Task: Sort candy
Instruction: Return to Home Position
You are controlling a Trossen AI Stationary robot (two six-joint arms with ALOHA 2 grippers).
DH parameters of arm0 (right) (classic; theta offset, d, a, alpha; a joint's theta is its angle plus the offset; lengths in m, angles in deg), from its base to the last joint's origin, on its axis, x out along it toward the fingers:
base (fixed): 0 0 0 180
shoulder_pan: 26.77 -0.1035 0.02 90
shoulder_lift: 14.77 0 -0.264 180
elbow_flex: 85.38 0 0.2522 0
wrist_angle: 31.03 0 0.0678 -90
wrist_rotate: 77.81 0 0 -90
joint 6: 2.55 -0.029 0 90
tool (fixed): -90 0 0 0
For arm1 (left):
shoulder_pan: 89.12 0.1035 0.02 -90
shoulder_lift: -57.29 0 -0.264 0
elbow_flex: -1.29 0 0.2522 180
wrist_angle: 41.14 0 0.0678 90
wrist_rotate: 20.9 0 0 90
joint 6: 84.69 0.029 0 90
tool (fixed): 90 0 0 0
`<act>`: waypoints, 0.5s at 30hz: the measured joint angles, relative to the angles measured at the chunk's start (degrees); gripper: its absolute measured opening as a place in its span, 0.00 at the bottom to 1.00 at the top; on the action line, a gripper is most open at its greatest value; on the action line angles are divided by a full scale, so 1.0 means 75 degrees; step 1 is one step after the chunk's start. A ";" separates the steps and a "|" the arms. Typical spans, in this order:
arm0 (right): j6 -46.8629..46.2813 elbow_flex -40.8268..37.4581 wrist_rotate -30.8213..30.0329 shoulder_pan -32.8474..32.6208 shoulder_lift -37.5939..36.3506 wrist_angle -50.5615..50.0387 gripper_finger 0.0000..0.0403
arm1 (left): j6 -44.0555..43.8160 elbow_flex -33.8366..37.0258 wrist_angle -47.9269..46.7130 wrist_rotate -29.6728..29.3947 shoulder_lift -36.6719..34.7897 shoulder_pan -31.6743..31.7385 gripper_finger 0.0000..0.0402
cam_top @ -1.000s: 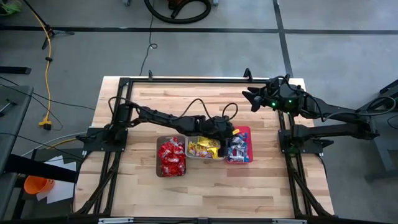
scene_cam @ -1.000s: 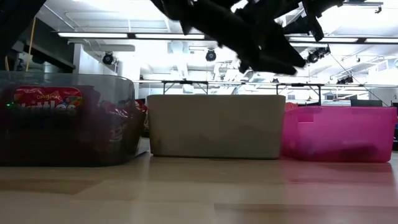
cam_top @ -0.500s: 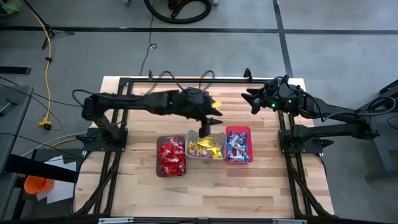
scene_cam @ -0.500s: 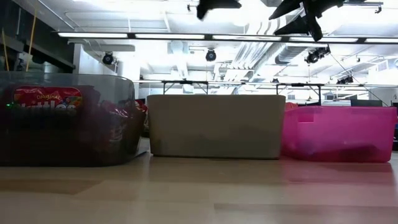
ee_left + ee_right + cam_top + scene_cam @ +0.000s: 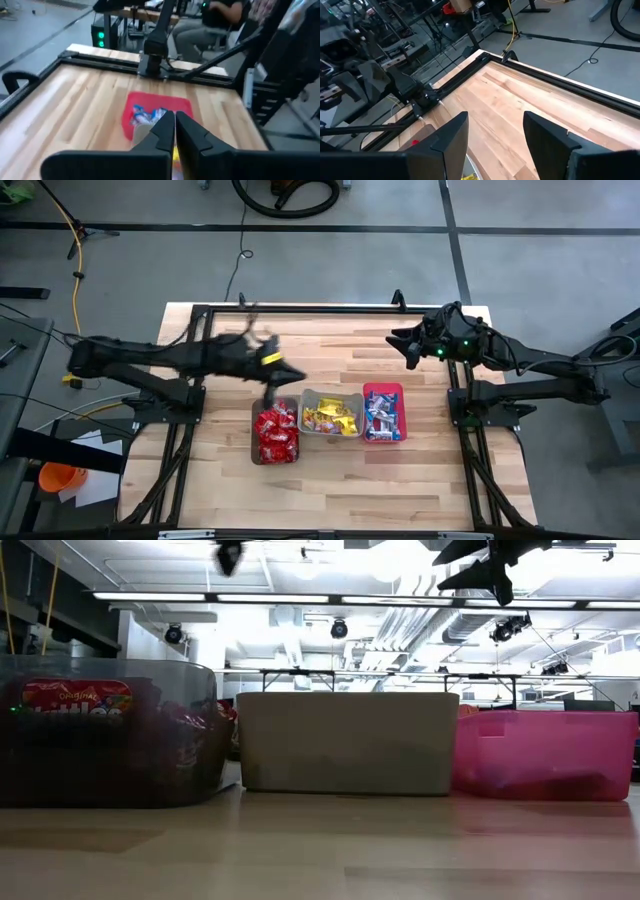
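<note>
Candy, three lots in a row of bins: red packets [image 5: 276, 433] in brown bin [image 5: 100, 760]; yellow packets [image 5: 331, 417] in grey bin [image 5: 345, 740]; blue-and-white bars [image 5: 381, 416] in pink bin [image 5: 545, 755]. Left gripper [image 5: 174, 117]: raised over the brown bin's far rim, fingers together, empty. Right gripper [image 5: 496, 117]: raised near the table's far right, fingers apart, empty.

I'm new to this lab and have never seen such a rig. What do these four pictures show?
Two dark robot arms work at a wooden table. One picture looks straight down, one level across the tabletop, two from cameras on the wrists. Three bins stand together: a brown plastic bin of red packets, a grey plastic bin of yellow packets, a pink plastic bin of blue-and-white bars. The left gripper, shut and empty, hangs near the brown bin; the right gripper, open, waits by the table's far right corner.
</note>
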 joint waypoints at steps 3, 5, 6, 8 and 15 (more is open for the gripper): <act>0.0002 0.0000 0.0105 0.0000 0.0001 -0.0042 0.44 | -0.0337 0.1126 0.0617 -0.0329 -0.1076 -0.0227 0.01; 0.0067 0.0000 0.0148 0.0000 0.0001 -0.0092 0.44 | -0.0420 0.1714 0.0716 -0.0571 -0.1743 -0.0368 0.00; 0.0196 0.0000 0.0157 0.0000 0.0001 -0.0151 0.44 | -0.0437 0.1942 0.0793 -0.0686 -0.2029 -0.0432 0.00; 0.0145 0.0000 0.0165 0.0000 0.0001 -0.0218 0.44 | -0.0466 0.2346 0.0781 -0.0850 -0.2617 -0.0535 0.00; -0.1006 0.0000 0.0465 0.0000 0.0001 -0.0330 0.44 | -0.0482 0.3261 0.0805 -0.0952 -0.4137 -0.0612 0.00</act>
